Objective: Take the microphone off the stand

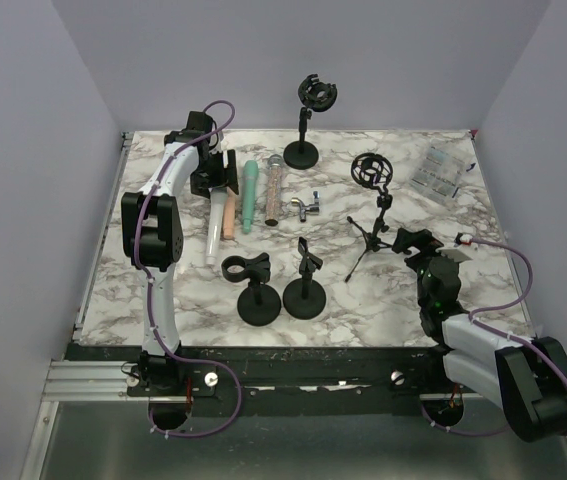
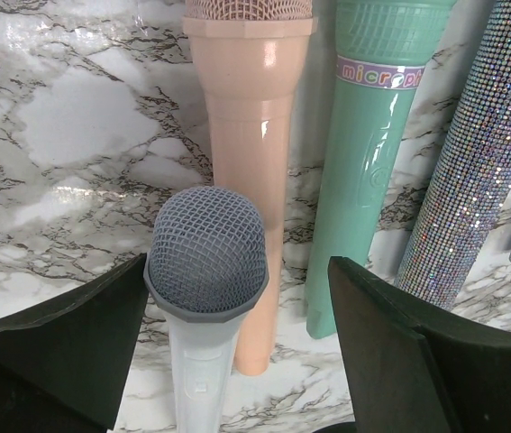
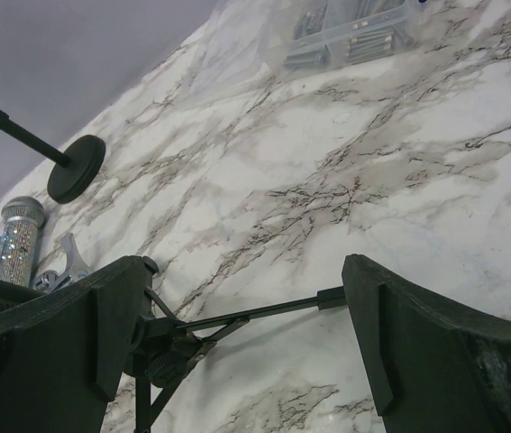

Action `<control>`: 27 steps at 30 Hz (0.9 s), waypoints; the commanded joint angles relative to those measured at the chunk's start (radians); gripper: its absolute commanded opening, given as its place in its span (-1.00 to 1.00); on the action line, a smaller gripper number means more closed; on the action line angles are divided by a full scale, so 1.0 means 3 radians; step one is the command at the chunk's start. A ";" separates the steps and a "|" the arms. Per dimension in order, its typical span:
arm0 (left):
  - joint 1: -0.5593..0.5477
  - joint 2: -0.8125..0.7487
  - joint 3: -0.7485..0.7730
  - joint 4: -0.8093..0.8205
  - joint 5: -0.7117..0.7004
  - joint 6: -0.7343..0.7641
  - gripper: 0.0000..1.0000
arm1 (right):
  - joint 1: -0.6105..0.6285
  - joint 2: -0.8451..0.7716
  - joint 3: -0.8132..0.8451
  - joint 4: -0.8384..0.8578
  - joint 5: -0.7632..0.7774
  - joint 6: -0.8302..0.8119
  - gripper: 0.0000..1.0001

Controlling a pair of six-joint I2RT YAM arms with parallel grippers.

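Several microphones lie side by side on the marble table: white [image 1: 211,240], peach [image 1: 229,218], green [image 1: 249,195] and glitter [image 1: 275,190]. My left gripper [image 1: 215,180] hangs over their far ends. In the left wrist view it [image 2: 237,271] is open, with the white microphone's grey mesh head [image 2: 205,248] between the fingers, close to the left one and not clamped. The holders on the stands I see are empty: a tripod stand [image 1: 368,235], a far stand [image 1: 303,150] and two round-base stands [image 1: 258,300] [image 1: 305,295]. My right gripper [image 1: 408,240] is open; it [image 3: 244,266] is above the table beside the tripod.
A clear plastic box [image 1: 438,172] sits at the back right and also shows in the right wrist view [image 3: 354,32]. A small metal fitting [image 1: 308,207] lies beside the glitter microphone. Purple walls enclose the table on three sides.
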 commanded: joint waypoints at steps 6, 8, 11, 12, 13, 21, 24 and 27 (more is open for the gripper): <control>0.0026 -0.0063 0.0006 0.0029 0.0113 -0.0016 0.78 | 0.0004 0.0006 0.0091 0.0041 -0.0004 0.0004 1.00; 0.0026 -0.0065 0.0005 0.0027 0.0119 -0.0016 0.78 | 0.0003 0.0004 0.0090 0.0041 -0.0004 0.0004 1.00; 0.0026 -0.0075 0.0000 0.0032 0.0127 -0.0016 0.79 | 0.0005 -0.0002 0.0090 0.0036 0.0003 0.0007 1.00; 0.0025 -0.0078 -0.0005 0.0031 0.0124 -0.0016 0.79 | 0.0005 -0.0001 0.0090 0.0035 -0.0002 0.0004 1.00; 0.0025 -0.0083 -0.0009 0.0032 0.0127 -0.0016 0.81 | 0.0004 -0.0006 0.0090 0.0031 0.0001 0.0003 1.00; 0.0025 -0.0115 -0.0045 0.0047 0.0124 -0.0016 0.97 | 0.0005 -0.0012 0.0090 0.0026 -0.0004 0.0000 1.00; 0.0025 -0.0125 -0.0055 0.0049 0.0129 -0.0023 0.97 | 0.0004 -0.0024 0.0090 0.0023 -0.0002 -0.0003 1.00; 0.0025 -0.0140 -0.0069 0.0057 0.0138 -0.0026 0.97 | 0.0004 -0.0030 0.0085 0.0021 -0.0003 0.0001 1.00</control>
